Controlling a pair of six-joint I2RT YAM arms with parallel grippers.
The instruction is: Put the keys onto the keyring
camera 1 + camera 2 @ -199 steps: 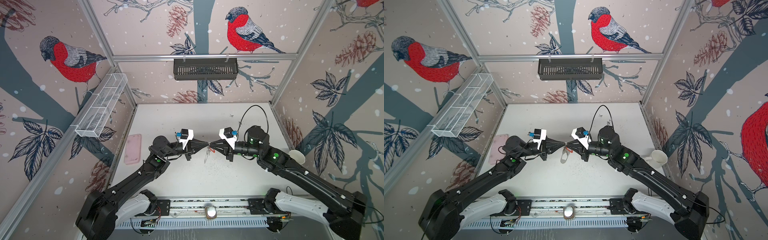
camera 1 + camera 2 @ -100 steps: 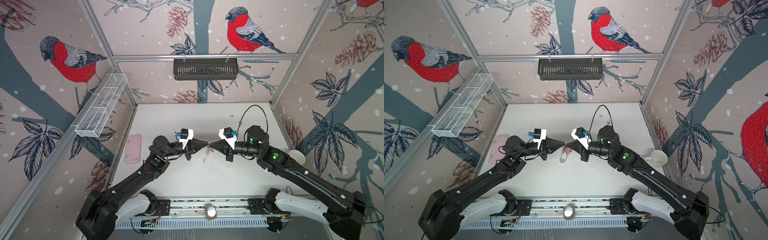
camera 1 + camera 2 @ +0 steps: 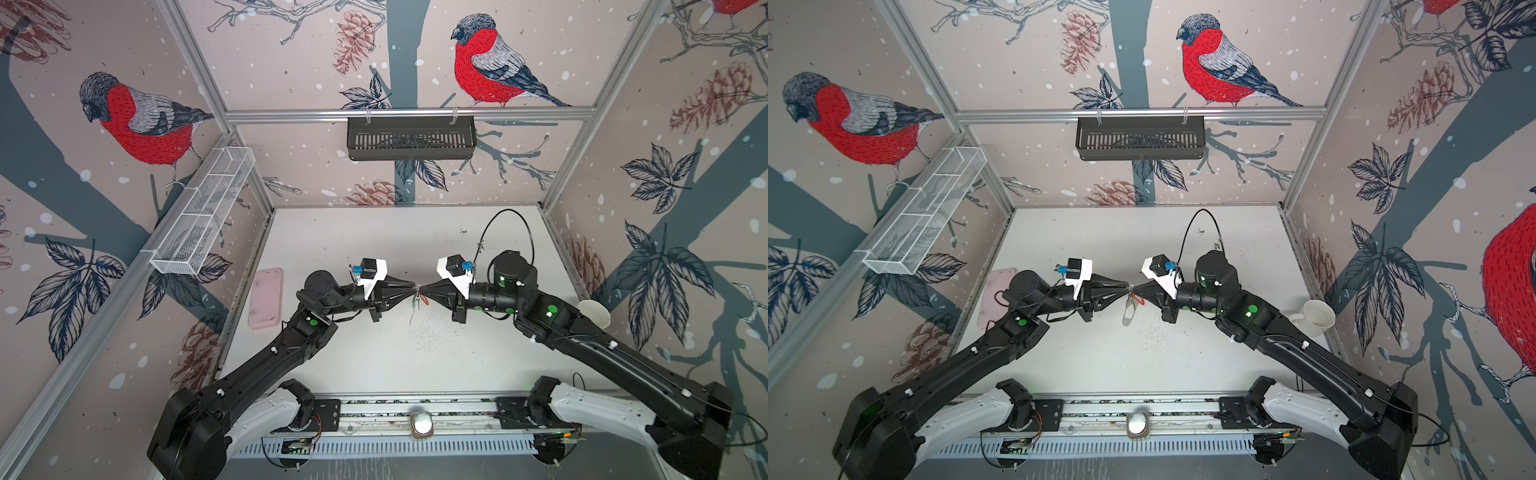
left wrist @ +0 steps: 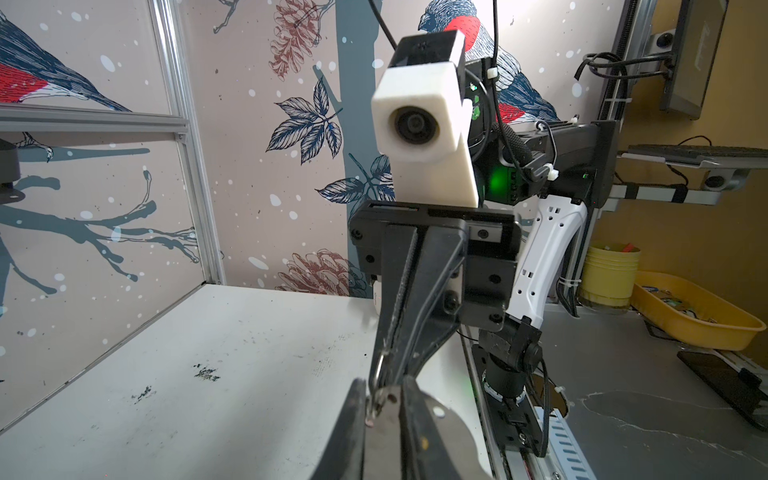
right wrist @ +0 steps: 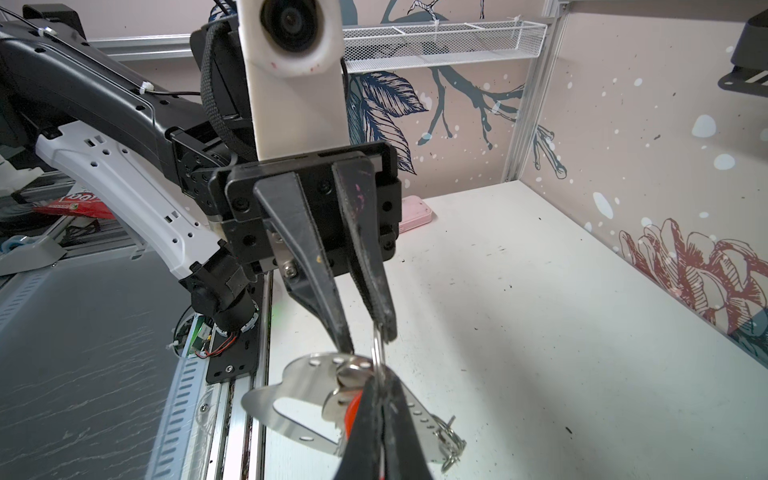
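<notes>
**A:** Where is the keyring?

**B:** It is off the table [image 3: 374, 249], in the air over its middle. In both top views the keyring [image 3: 1128, 311] hangs at 6 o'clock from the spot where the 2 grippers meet tip to tip.

**A:** And the right gripper?

**B:** The right gripper [image 5: 379, 384] reaches in from 3 o'clock. Its fingers are pressed together on a split ring [image 5: 377, 353]. The key with the red-orange tag [image 5: 352, 409] lies against the plate just beside them.

**A:** The left?

**B:** The left gripper [image 5: 368, 338] reaches in from 9 o'clock. In the right wrist view its 2 fingers stand slightly apart. The ring's wire runs through the gap, close to 1 finger. The other fingertip touches the plate's holed edge.

**A:** Anything else on the plate?

**B:** Small rings [image 5: 451, 440] bunch at 1 end of the row of holes.

**A:** What else is on the table?

**B:** A pink case [image 3: 266, 297] lies at 9 o'clock by the wall. A white mug [image 3: 1316, 318] stands at 3 o'clock. Both are well apart from the grippers.
</notes>
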